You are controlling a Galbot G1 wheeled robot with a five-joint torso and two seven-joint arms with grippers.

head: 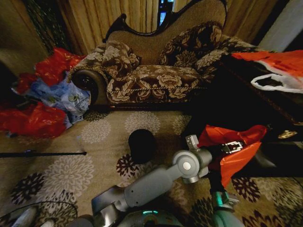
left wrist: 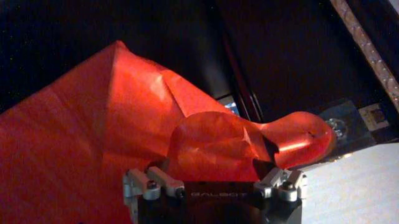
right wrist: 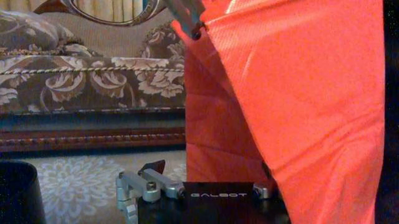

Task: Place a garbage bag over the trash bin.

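The trash bin (head: 141,144), small, black and round, stands on the patterned carpet in front of the sofa; its side also shows at the right wrist view's edge, trash bin (right wrist: 18,191). To its right the red garbage bag (head: 232,151) hangs in the air. My left gripper (head: 232,147) is starting to close on the bag's upper part, and a fold of the garbage bag (left wrist: 212,140) bulges between the left gripper's (left wrist: 218,161) fingers. My right gripper (head: 218,182) sits under the bag. The right gripper (right wrist: 209,168) stands open, with the garbage bag (right wrist: 293,102) hanging against one finger.
A floral sofa (head: 156,71) stands behind the bin. Heaped red and blue bags (head: 42,94) lie on the left. A dark table (head: 284,113) on the right carries an orange-red bag (head: 274,61) and a white one. A black rod (head: 42,153) lies on the carpet.
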